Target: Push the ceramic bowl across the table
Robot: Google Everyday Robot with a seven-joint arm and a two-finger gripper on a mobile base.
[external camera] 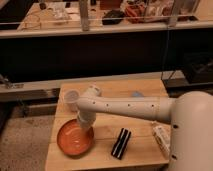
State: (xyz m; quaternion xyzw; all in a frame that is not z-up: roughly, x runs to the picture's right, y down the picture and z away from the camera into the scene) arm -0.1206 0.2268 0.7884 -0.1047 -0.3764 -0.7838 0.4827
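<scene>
The ceramic bowl (74,138) is a wide, shallow orange dish at the front left of the light wooden table (107,152). My white arm reaches from the right across the table top. My gripper (83,123) hangs down at the bowl's far right rim, over its inside, and seems to touch it. The arm's wrist hides part of the rim.
A small white cup (71,99) stands at the back left, just behind the arm. A black ridged object (121,143) lies right of the bowl. A white packet (162,137) lies at the right edge, and a small bluish thing (137,94) sits at the back. A dark wall and railing stand behind.
</scene>
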